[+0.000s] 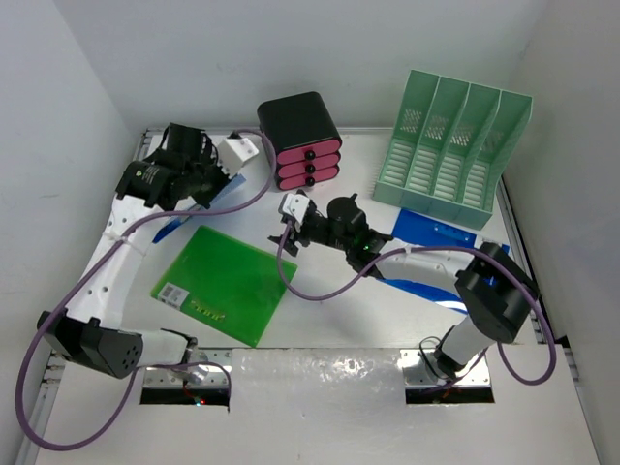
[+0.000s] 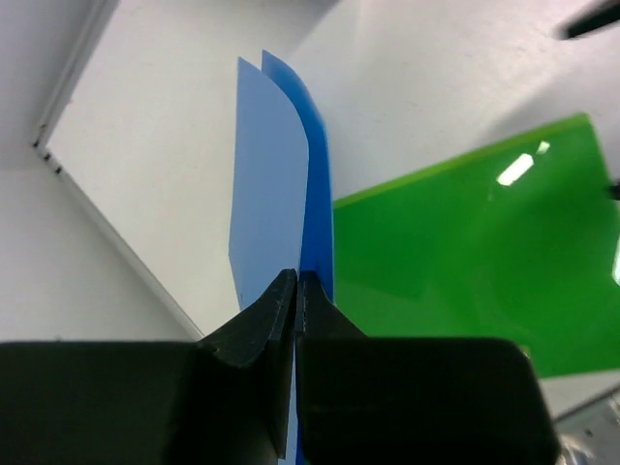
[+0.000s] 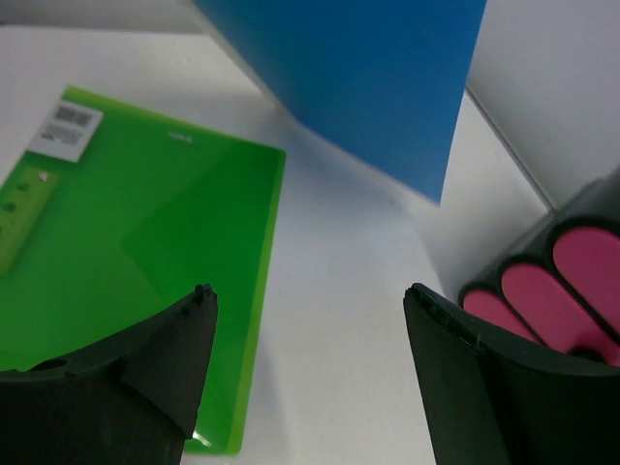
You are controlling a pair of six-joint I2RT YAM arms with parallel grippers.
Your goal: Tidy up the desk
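Observation:
The white desk [image 1: 329, 325] holds a green folder [image 1: 228, 281] lying flat at the front left. My left gripper [image 1: 201, 194] is shut on a blue folder [image 1: 170, 230] and holds it on edge above the desk's left side. The left wrist view shows the jaws [image 2: 296, 291] pinching that blue folder [image 2: 286, 184], with the green folder [image 2: 465, 262] to its right. My right gripper [image 1: 286, 235] is open and empty over the desk's middle. In the right wrist view it [image 3: 308, 300] hangs over bare desk between the green folder [image 3: 126, 252] and a drawer box [image 3: 552, 286].
A black drawer box with pink fronts [image 1: 300, 140] stands at the back centre. A mint green file rack [image 1: 450, 145] stands at the back right. Another blue folder [image 1: 436, 231] lies in front of the rack, with my right arm crossing above it.

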